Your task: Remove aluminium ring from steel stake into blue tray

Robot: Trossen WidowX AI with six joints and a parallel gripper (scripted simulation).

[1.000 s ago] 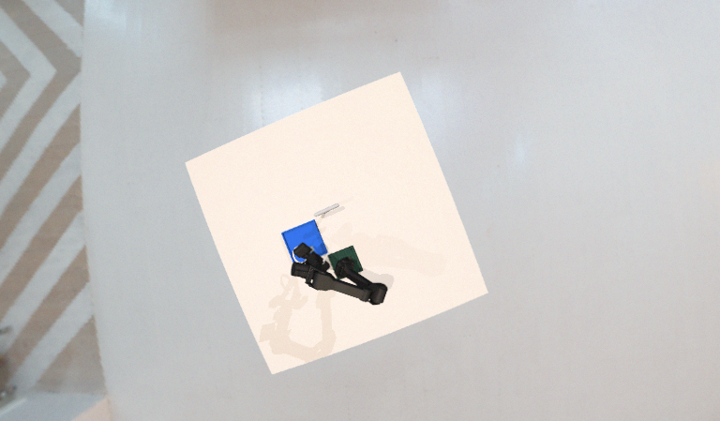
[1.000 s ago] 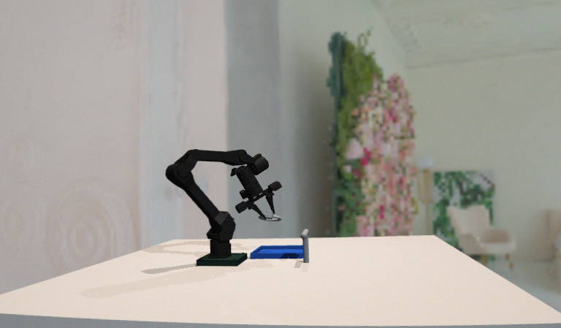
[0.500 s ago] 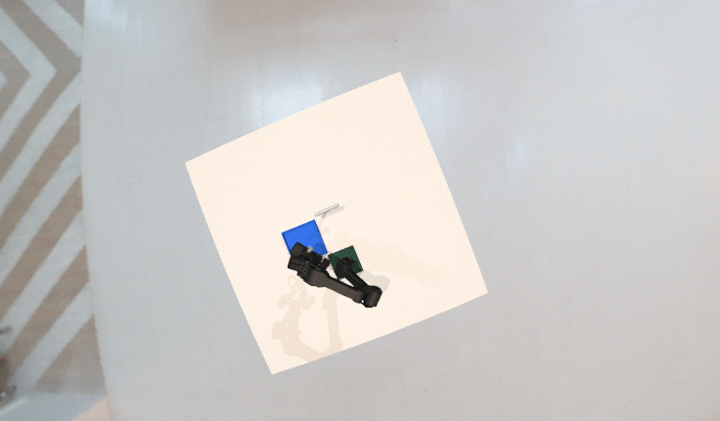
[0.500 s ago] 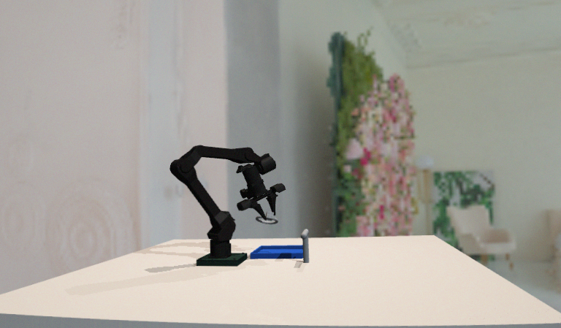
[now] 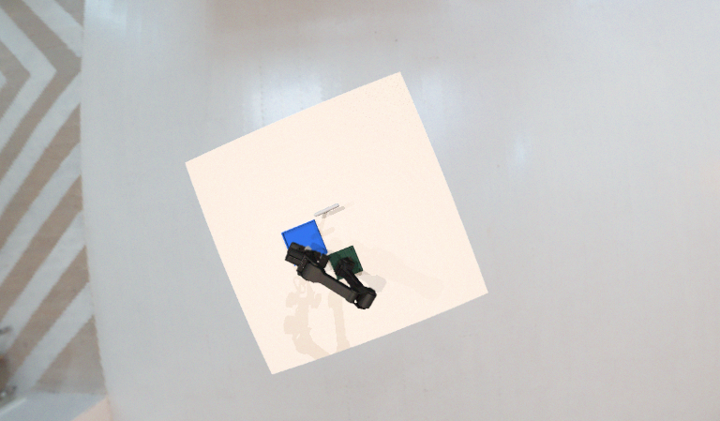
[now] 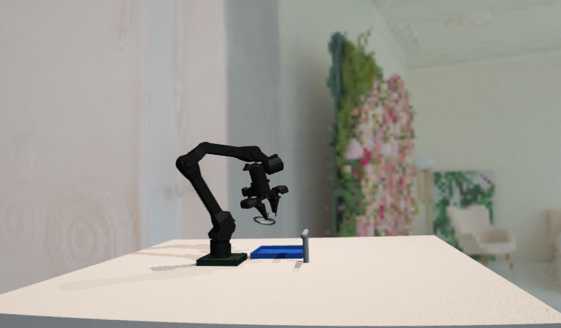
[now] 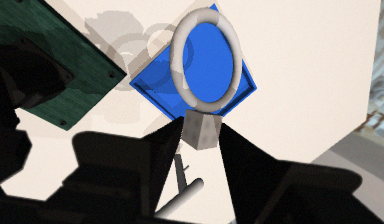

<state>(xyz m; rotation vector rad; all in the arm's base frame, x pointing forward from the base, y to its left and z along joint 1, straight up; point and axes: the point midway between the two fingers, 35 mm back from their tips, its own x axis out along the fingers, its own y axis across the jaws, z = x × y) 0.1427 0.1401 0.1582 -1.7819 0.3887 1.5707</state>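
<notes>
From where I'm standing, nothing is offering itself to be read: no lettering, label, brand, number or sign is showing legibly on anything in any of the three views, and I'm making out no words anywhere.

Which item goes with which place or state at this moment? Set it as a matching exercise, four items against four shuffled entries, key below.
Items
1. pale metal ring with a small tab
2. blue square shallow tray
3. grey steel T-shaped stake
4. black two-fingered claw

Places or states
A. stands upright, no ring around it
B. closed on the tab
C. on the table, between the arm's dark green base plate and the stake in the exterior view
D. held in the air, off the stake

Pairs: 1-D, 2-C, 3-A, 4-B
</notes>
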